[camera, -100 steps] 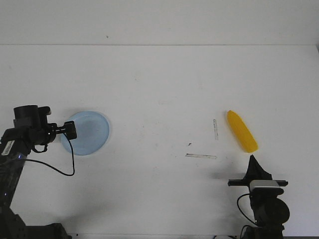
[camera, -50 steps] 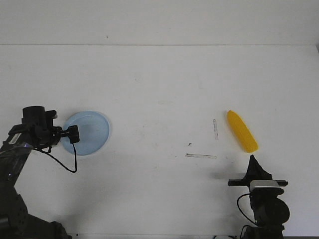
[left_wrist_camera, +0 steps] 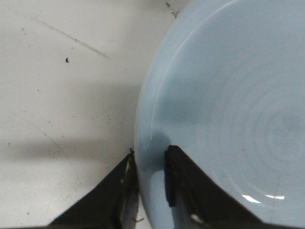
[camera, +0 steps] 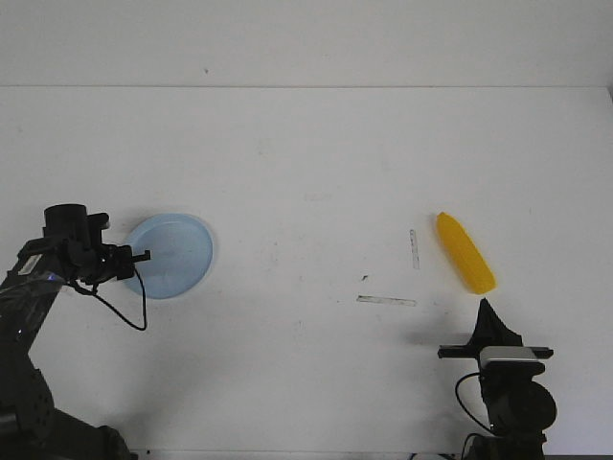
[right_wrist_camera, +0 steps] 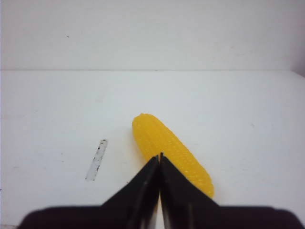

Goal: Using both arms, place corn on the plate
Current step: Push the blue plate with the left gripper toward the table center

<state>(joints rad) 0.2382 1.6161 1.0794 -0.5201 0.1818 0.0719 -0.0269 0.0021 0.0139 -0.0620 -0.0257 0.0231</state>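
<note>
The pale blue plate (camera: 177, 254) lies on the white table at the left. My left gripper (camera: 144, 255) is at its left edge. In the left wrist view the two fingers close on the plate's rim (left_wrist_camera: 143, 119), one finger under the outside edge and one on the inside; the gripper (left_wrist_camera: 150, 155) is shut on the rim. The yellow corn (camera: 465, 253) lies on the table at the right, tilted. My right gripper (camera: 487, 305) is shut and empty, just short of the corn's near end. In the right wrist view its tips (right_wrist_camera: 159, 156) point at the corn (right_wrist_camera: 167, 138).
Two pale tape strips (camera: 386, 301) (camera: 415, 249) are stuck to the table left of the corn; one shows in the right wrist view (right_wrist_camera: 96, 160). The table's far edge meets a white wall.
My left arm has lowered and its gripper has moved onto the plate's left rim and closed on it. The plate has shifted slightly to the right. The right arm and corn have not moved.
</note>
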